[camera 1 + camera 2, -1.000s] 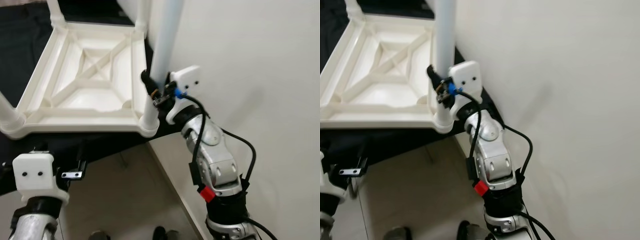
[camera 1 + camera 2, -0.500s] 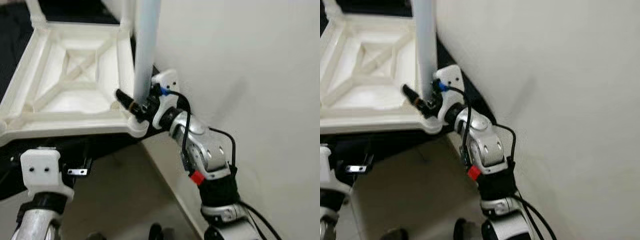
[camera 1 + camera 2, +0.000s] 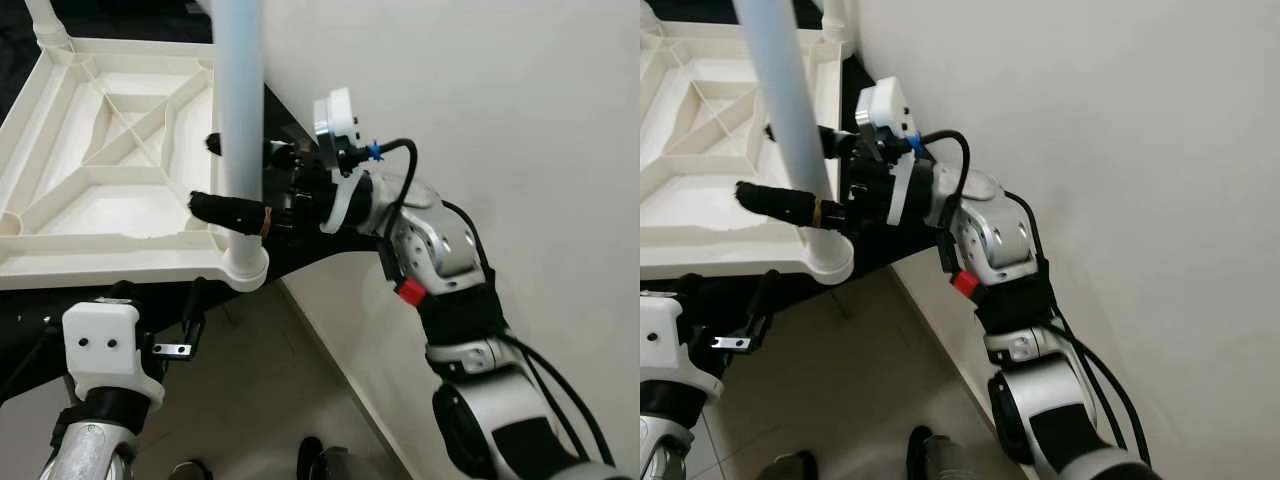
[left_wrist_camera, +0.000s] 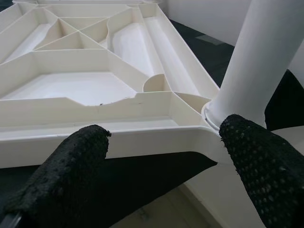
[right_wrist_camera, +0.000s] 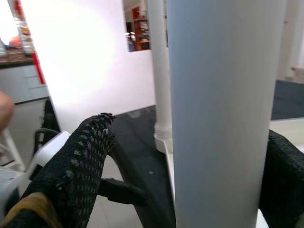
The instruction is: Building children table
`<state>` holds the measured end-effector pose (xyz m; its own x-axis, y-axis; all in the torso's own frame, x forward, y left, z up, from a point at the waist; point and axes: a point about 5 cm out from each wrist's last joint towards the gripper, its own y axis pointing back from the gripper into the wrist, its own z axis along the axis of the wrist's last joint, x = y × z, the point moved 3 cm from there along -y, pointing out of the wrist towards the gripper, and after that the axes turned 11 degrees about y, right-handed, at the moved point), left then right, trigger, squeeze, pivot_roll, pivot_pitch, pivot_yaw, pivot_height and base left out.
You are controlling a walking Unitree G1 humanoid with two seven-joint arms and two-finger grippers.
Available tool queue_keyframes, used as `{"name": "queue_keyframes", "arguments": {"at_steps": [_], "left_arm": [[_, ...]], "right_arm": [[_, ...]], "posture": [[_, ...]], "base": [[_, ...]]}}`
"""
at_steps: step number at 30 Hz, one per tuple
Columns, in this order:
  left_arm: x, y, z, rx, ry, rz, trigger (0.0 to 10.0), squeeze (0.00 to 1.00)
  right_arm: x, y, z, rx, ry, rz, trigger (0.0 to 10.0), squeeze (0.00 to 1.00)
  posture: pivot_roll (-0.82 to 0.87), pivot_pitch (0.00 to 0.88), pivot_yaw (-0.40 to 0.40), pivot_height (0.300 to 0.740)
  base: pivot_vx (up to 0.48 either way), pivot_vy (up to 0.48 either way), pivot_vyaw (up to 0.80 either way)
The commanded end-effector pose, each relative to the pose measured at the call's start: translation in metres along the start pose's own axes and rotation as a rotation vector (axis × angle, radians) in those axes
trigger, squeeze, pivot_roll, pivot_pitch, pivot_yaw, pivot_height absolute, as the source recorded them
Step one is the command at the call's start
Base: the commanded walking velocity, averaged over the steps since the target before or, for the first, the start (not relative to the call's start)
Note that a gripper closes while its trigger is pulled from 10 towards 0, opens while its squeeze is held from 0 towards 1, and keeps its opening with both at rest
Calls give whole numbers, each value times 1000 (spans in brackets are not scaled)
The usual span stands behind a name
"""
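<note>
White plastic, ribbed underneath: the children's tabletop (image 3: 110, 190) lies upside down on a black surface (image 4: 142, 190), its near corner socket (image 3: 243, 265) by the pale wall (image 3: 480, 90). A white tubular table leg (image 3: 240, 110) stands upright in that socket; another leg (image 3: 47, 22) rises from the far left corner.

The step in hand looks like seating this near leg. The next move probably calls for pressing or twisting it straight down along its axis while the top is kept from sliding, then letting go without tipping it.

The right hand (image 3: 232, 178) reaches in from the wall side, its two black fingers (image 3: 228, 210) spread to either side of the leg well above the socket. In the right wrist view the tube sits between them with a gap on one side, so the grip looks loose rather than clenched.

The left hand (image 4: 164, 156) hovers low before the tabletop's near edge, fingers wide apart and holding nothing.
</note>
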<state>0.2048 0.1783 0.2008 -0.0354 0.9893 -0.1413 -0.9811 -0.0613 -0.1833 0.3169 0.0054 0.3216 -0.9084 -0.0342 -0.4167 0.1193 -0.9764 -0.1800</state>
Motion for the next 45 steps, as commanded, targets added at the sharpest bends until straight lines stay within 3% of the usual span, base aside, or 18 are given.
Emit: {"name": "queue_keyframes", "arguments": {"at_steps": [1, 4, 5, 6, 15, 23, 24, 25, 26, 27, 28, 29, 30, 31, 35, 37, 44, 45], "left_arm": [[2, 3, -1, 17, -17, 8, 10000, 0], [2, 4, -1, 18, -17, 12, 10000, 0], [1, 4, -1, 19, -17, 8, 10000, 0], [0, 5, -1, 20, -16, 5, 10000, 0], [0, 6, -2, 28, -15, 1, 10000, 0], [0, 5, -2, 27, -13, 0, 10000, 0], [0, 5, -2, 27, -12, 0, 10000, 0], [0, 5, -2, 27, -12, 0, 10000, 0], [0, 6, -2, 30, -13, -1, 10000, 0], [0, 6, -2, 30, -13, -1, 10000, 0], [2, 6, -3, 36, -14, -1, 10000, 0], [2, 6, -3, 36, -14, -1, 10000, 0], [2, 6, -5, 41, -12, -1, 10000, 0], [1, 5, -6, 45, -9, -9, 10000, 0], [-5, 1, -7, 40, 4, -30, 10000, 0], [-8, 0, -8, 41, 14, -41, 10000, 0], [-5, 0, -8, 41, 15, -33, 10000, 0], [-4, 1, -8, 42, 13, -30, 10000, 0]], "right_arm": [[3, -3, 1, -25, 8, 57, 10000, 0], [-4, -4, 3, -48, 0, 70, 10000, 0], [-5, -3, 3, -46, -3, 83, 7059, 0], [-5, -2, 2, -43, 0, 99, 0, 0], [-6, 9, -2, -3, 14, 129, 0, 0], [-11, 18, -20, 103, 60, -5, 0, 0], [-19, 18, -28, 148, 53, -126, 0, 0], [-19, 18, -28, 148, 53, -126, 0, 0], [-24, 18, -47, 267, 70, -284, 0, 0], [-24, 18, -47, 267, 70, -284, 0, 0], [-33, 30, -74, 400, 53, -610, 0, 0], [-33, 30, -74, 400, 53, -610, 0, 0], [-27, 37, -95, 517, 82, -797, 0, 0], [-20, 36, -108, 576, 91, -874, 0, 0], [-18, 26, -109, 589, 113, -853, 0, 0], [-24, 19, -99, 568, 160, -799, 0, 0], [-26, 12, -92, 557, 179, -757, 0, 0], [-25, 9, -90, 553, 174, -748, 10000, 0]], "posture": [[157, 281, -140, 740], [159, 285, -139, 740], [160, 286, -138, 740], [159, 289, -137, 740], [157, 295, -137, 740], [152, 296, -135, 740], [148, 290, -134, 740], [148, 290, -134, 740], [143, 283, -137, 740], [143, 283, -137, 740], [126, 287, -129, 740], [126, 287, -129, 740], [139, 286, -123, 740], [137, 283, -115, 740], [130, 273, -126, 740], [111, 268, -130, 740], [123, 267, -135, 740], [125, 268, -133, 740]], "base": [[0, 0, 0], [0, 0, 0], [0, 0, 0], [0, 0, 0], [0, 0, 0], [0, 0, 0], [0, 0, 0], [0, 0, 0], [0, 0, 0], [0, 0, 0], [0, 0, 0], [0, 0, 0], [0, 0, 0], [0, 0, 0], [0, 0, 0], [0, 0, 0], [0, 0, 0], [0, 0, 0]]}}
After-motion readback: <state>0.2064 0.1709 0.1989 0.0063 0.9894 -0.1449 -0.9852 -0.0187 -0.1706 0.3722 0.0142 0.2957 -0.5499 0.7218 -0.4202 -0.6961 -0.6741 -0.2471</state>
